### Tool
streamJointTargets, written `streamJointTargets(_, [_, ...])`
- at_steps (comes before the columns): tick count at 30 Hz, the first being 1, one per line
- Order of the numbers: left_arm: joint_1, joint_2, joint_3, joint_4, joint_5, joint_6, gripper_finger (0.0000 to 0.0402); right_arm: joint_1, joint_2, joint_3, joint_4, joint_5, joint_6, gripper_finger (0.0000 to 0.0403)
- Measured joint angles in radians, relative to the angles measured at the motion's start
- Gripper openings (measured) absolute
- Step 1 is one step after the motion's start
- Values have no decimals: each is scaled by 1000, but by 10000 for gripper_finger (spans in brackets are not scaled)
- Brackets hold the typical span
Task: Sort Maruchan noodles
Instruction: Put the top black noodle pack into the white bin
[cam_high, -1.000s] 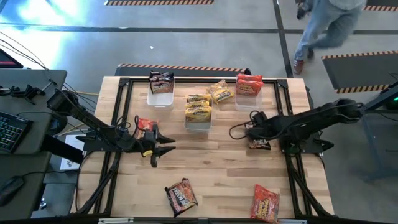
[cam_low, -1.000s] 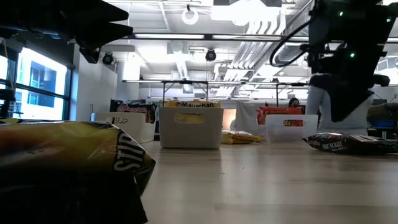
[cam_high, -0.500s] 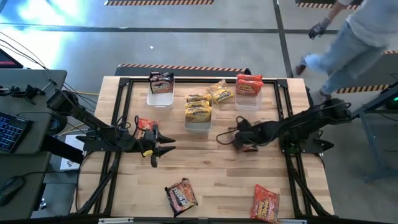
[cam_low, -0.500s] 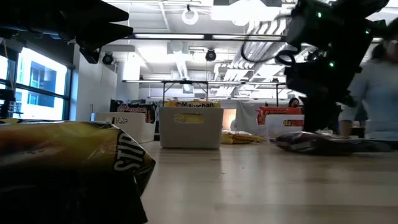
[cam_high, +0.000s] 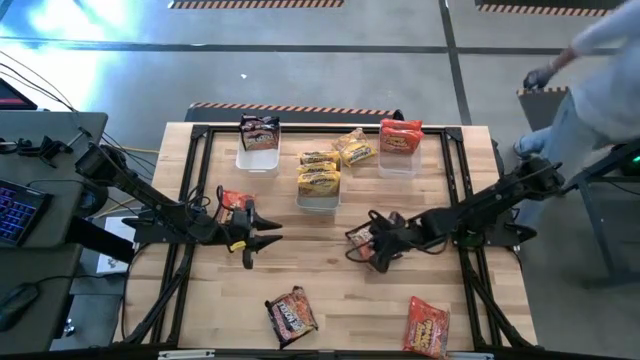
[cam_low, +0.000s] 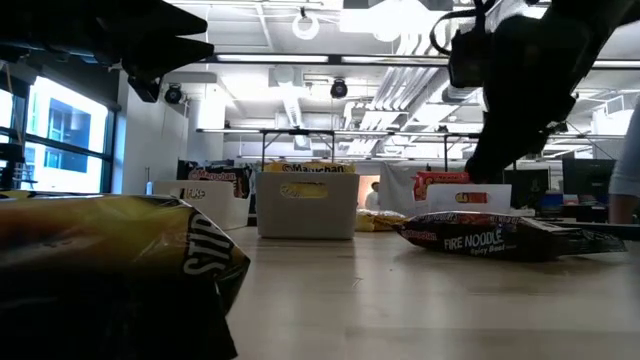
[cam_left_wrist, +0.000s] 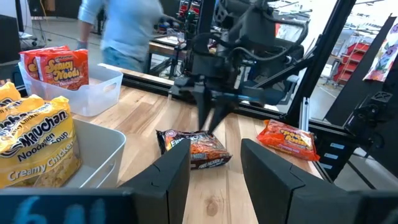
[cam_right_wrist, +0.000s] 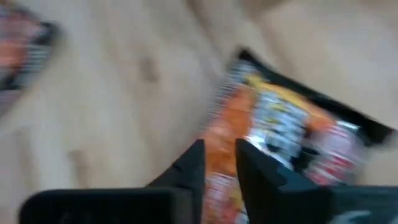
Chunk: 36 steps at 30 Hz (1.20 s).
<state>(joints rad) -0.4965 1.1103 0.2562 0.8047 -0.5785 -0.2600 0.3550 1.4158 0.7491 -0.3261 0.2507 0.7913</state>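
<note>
A: Big wooden tabletop (cam_high: 330, 280) first. Why three clear bins along the far edge?

B: Looks like one for each colour of Maruchan noodles. Left bin (cam_high: 245, 160) for dark ones, with two dark packets (cam_high: 260, 132) standing inside. Middle bin (cam_high: 318, 203) for yellow, with yellow packets (cam_high: 319, 180) piled up. Right bin (cam_high: 398, 168) for red, with red packets (cam_high: 400, 138) on top. Keeps like with like.

A: And the loose yellow packet (cam_high: 354, 148)?

B: Lies on the wood between the middle bin and the right bin. Not in any bin yet. Probably belongs in the middle bin.

A: More left to sort?

B: Yes, plenty. Spicy dark packet (cam_high: 360, 237) flat on the wood, near the middle. Another dark one (cam_high: 290, 315) and a big red one (cam_high: 427, 327) down at the near edge, well apart. Little red packet (cam_high: 235, 201) close to the left arm.

A: Why the right end effector (cam_high: 383, 252) there?

B: Sits right at the spicy dark packet, touching or just above. Clenched or let go? Opening, just slightly apart. Seems set to carry that packet off to the left bin.

A: And the left end effector (cam_high: 262, 238)?

B: Hangs over the left half of the tabletop, just beside the little red packet. Spread apart, holding nothing. Maybe waiting there so as not to bump the other arm.
</note>
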Motion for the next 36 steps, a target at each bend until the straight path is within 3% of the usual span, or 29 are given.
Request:
streamJointTargets(3, [0, 0, 0, 0, 0, 0, 131, -12, 0, 30, -164, 71, 101, 121])
streamJointTargets(7, [0, 0, 0, 0, 0, -8, 131, -77, -1, 7, -248, 53, 188, 170])
streamJointTargets(19, [0, 0, 0, -2, 0, -18, 131, -216, -2, -216, 228, -84, 133, 187])
streamJointTargets(24, [0, 0, 0, -26, 0, -49, 131, -218, -2, -264, 354, -102, 117, 159])
streamJointTargets(29, [0, 16, -1, -111, 19, -170, 131, -217, -2, -275, 403, -93, 74, 88])
streamJointTargets(33, [0, 87, 3, -107, 83, -275, 131, -205, -1, -275, 468, -91, -2, 20])
streamJointTargets(36, [0, 174, 34, -105, 122, -318, 131, -173, -1, -275, 554, -91, -83, 7])
